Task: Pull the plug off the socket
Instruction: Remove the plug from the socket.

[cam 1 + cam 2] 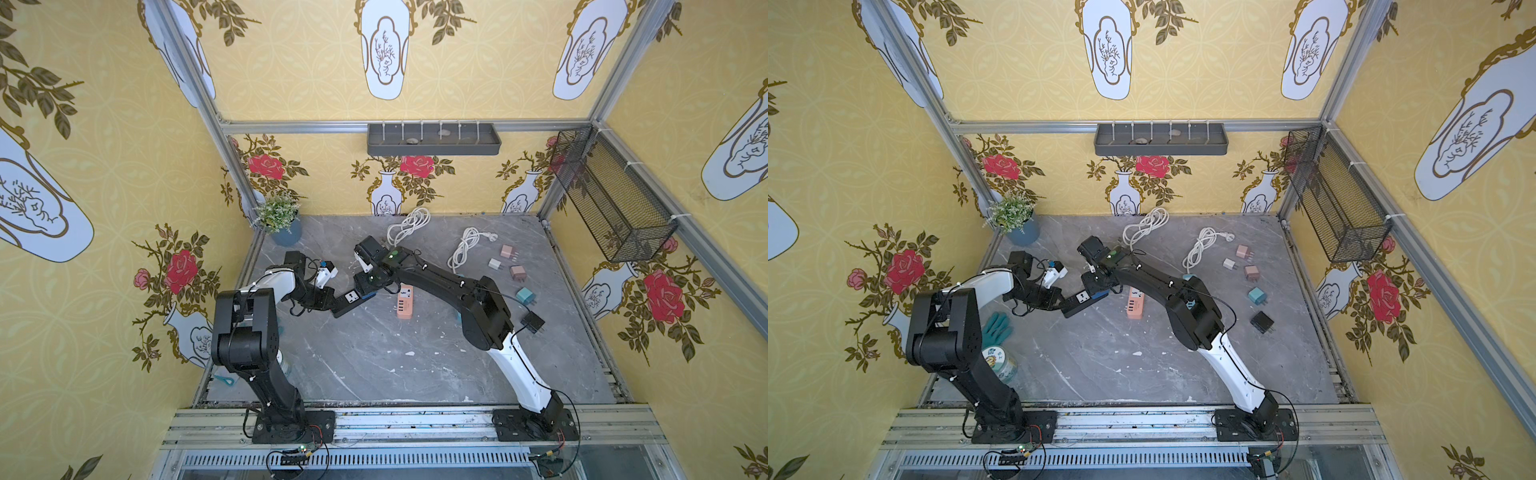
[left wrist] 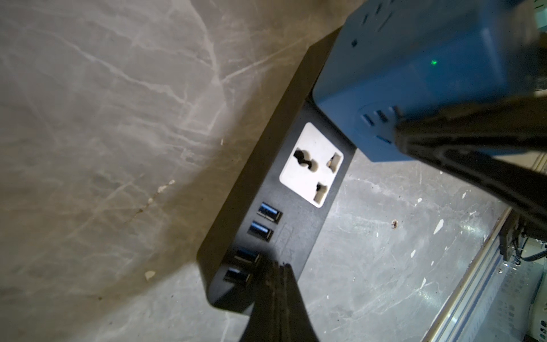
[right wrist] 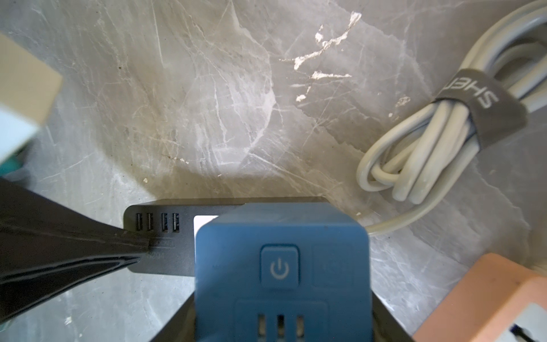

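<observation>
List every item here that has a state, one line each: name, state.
black power strip: flat on the table, white socket empty.
blue plug: gripped by the right gripper, seated or freed cannot be told.
left gripper: shut, tips pressing the strip's USB end.
white cable bundle: coiled, strapped.
pink power strip: lying flat, untouched.

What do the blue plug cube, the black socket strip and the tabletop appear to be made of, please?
Blue plug cube: likely matte moulded plastic, with soft edges and an embossed power button.
Black socket strip: probably matte plastic with a white glossy-looking outlet insert.
Tabletop: grey marble-look surface, veined and scratched; real stone or laminate is unclear.
</observation>
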Tool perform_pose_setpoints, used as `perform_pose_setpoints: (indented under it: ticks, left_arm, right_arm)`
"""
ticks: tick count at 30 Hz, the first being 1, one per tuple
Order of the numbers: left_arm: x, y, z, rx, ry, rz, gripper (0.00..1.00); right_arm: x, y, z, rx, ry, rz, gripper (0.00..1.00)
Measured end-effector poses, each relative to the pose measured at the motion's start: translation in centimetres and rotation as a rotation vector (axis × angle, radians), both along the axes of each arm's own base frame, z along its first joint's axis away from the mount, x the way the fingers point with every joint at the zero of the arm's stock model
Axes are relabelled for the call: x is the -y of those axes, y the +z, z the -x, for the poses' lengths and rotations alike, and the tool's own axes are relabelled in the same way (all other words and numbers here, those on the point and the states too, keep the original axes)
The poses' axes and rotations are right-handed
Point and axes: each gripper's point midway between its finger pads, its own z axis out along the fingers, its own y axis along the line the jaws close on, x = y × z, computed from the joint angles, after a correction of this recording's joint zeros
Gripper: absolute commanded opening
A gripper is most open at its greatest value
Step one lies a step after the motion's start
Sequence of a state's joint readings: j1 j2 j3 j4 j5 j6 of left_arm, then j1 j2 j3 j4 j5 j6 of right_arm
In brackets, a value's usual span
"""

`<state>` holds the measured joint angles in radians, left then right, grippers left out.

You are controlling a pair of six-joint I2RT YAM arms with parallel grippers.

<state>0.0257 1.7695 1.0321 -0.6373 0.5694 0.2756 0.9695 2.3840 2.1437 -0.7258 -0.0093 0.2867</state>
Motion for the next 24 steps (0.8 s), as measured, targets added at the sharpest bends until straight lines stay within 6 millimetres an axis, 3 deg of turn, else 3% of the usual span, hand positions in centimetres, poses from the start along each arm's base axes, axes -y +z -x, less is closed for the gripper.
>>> perform_pose_setpoints:
  ticks: [12, 24]
  left_arm:
    - [0.1, 0.0, 0.1, -0.005, 0.009, 0.005, 0.0]
    - [0.1, 0.0, 0.1, -0.004, 0.011, 0.005, 0.0]
  right_arm:
    - [-1.4, -0.5, 0.6, 0.275, 0.066, 0.199, 0.28]
    - [-1.5, -0.3, 0.4, 0.266, 0.086, 0.187, 0.27]
